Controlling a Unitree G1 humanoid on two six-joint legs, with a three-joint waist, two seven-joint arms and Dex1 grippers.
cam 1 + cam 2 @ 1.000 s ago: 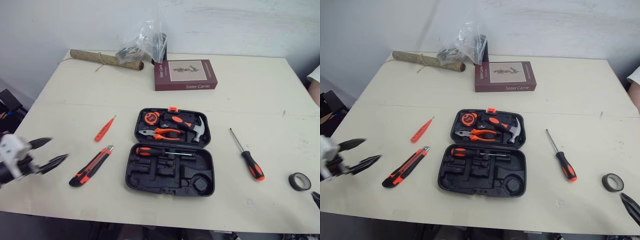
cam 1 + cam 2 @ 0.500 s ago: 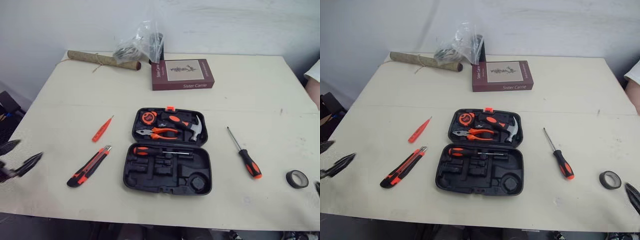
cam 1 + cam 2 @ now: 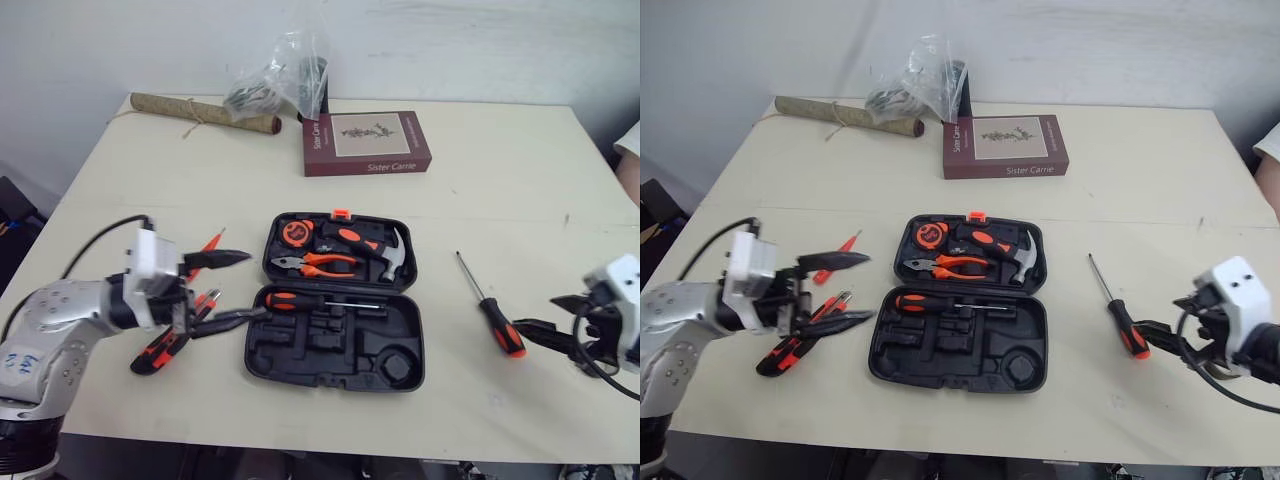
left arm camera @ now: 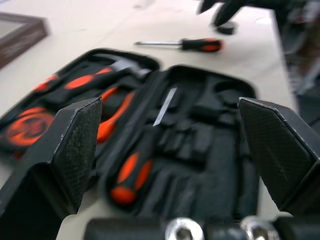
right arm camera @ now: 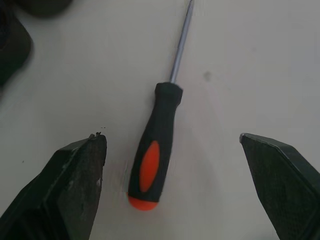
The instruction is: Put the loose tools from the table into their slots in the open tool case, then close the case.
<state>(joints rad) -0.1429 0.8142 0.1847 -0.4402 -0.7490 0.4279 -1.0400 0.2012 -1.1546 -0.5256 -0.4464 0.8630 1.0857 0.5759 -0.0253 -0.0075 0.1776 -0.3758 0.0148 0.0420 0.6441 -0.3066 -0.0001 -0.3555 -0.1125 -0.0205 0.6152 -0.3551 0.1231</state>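
Observation:
The open black tool case point(image 3: 338, 305) lies mid-table; a tape measure, pliers point(image 3: 312, 264) and hammer point(image 3: 385, 258) sit in its far half, a screwdriver point(image 4: 130, 175) in its near half. My left gripper point(image 3: 250, 286) hovers open at the case's left edge, over the orange-black utility knife point(image 3: 160, 348) and the red tester pen point(image 3: 211, 243). The loose screwdriver point(image 3: 492, 312) lies right of the case. My right gripper point(image 3: 535, 313) is open just right of its handle point(image 5: 156, 150), fingers point(image 5: 75, 185) wide apart on either side of it.
At the back of the table lie a dark red book point(image 3: 366, 143), a cardboard roll point(image 3: 200, 113) and a clear plastic bag point(image 3: 275, 85). A person's sleeve point(image 3: 630, 150) shows at the right edge. Bare table lies between case and book.
My left arm swung in from the table's left edge to the case's left side. My right gripper moved from the near right corner to the screwdriver handle, covering the tape roll.

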